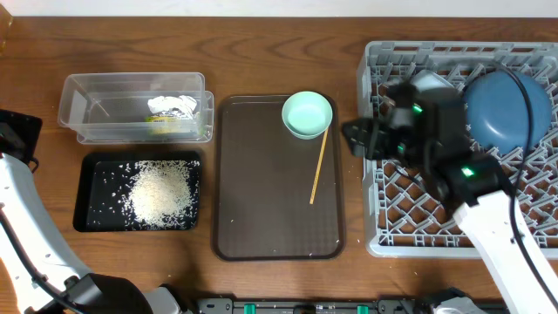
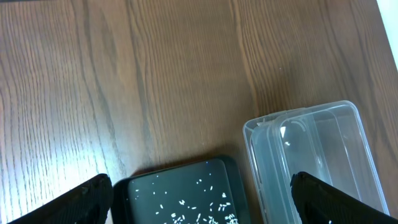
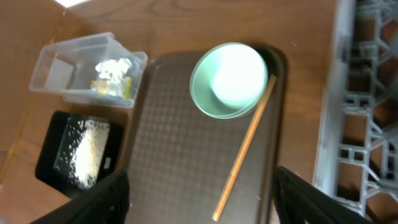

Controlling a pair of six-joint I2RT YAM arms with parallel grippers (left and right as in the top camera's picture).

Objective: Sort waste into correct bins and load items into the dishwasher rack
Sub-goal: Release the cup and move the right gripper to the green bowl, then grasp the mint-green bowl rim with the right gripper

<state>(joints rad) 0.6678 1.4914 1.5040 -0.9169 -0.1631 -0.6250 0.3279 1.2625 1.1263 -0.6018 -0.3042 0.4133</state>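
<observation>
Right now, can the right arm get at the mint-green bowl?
Probably yes. The right pincer hangs open close beside the mint-green bowl, with nothing above the bowl. Only the wooden stick lies close beside its rim.

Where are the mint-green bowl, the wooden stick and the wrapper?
mint-green bowl (image 1: 307, 114), overhead view, centre of its inside.
wooden stick (image 1: 319, 166), overhead view, middle of its length.
wrapper (image 1: 172, 106), overhead view, its crumpled white top.

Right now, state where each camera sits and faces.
Overhead: above the table, facing straight down; left arm, right arm show.
Left wrist: down past left fingers at black tray, clear tub.
Right wrist: down past right fingers at mint-green bowl, wooden stick.
Shared: all three see tray and tub.
</observation>
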